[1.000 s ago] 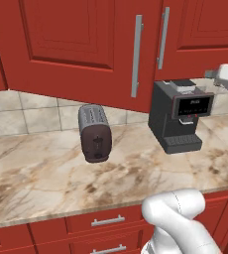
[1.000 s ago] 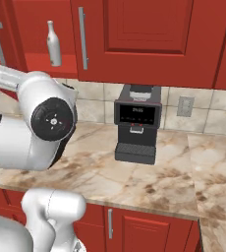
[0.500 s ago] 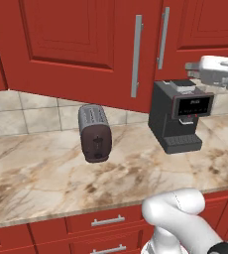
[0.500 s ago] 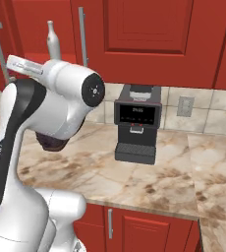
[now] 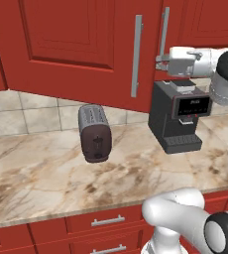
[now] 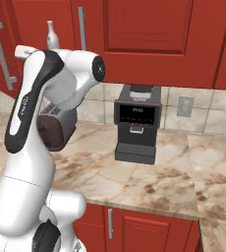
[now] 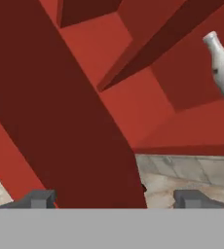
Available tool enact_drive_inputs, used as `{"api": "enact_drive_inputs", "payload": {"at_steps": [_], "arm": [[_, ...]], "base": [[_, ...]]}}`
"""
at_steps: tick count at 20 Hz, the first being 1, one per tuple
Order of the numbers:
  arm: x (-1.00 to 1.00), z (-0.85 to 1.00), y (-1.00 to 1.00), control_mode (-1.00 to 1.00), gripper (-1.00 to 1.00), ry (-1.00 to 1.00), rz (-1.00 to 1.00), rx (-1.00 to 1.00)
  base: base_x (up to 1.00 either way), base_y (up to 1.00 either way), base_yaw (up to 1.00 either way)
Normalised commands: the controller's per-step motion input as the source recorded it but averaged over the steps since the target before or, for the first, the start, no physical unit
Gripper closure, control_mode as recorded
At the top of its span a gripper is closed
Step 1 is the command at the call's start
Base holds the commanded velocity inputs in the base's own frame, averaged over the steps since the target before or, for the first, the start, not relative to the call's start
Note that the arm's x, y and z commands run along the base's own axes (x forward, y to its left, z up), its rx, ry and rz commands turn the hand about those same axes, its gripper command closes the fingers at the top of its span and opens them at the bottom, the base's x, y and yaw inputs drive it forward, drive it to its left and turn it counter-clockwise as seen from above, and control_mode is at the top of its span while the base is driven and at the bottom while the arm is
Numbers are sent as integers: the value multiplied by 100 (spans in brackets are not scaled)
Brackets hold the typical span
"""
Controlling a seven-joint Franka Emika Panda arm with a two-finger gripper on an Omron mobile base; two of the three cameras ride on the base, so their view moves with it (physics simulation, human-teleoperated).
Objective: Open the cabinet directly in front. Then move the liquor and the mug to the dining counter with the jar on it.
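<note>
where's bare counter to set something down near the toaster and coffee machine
Bare marble lies in front of the toaster and left of it, also between it and the coffee machine. Right of the coffee machine is open too.

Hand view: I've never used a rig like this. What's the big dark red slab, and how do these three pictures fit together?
The machine is a white arm on a driving base, ending in a two-finger pincer. The left and right base views look over the arm from behind, one from each side. The hand view looks along the pincer: its two grey tips stand wide apart, holding nothing. The slab is part of the red cabinet seen close up. Beyond it stands the pale liquor bottle. On the marbled counter sit a toaster and a coffee machine.
</note>
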Motion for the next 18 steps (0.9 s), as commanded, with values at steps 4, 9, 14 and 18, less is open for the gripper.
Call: {"api": "enact_drive_inputs", "payload": {"at_steps": [4,9,14,18], "arm": [[-13,0,100,-100,-100,3,41,-9],[-39,0,100,-100,-100,0,55,-13],[-27,0,100,-100,-100,0,51,-10],[-1,0,100,-100,-100,-1,36,-6]], "base": [[0,0,0],[0,0,0],[0,0,0],[0,0,0]]}}
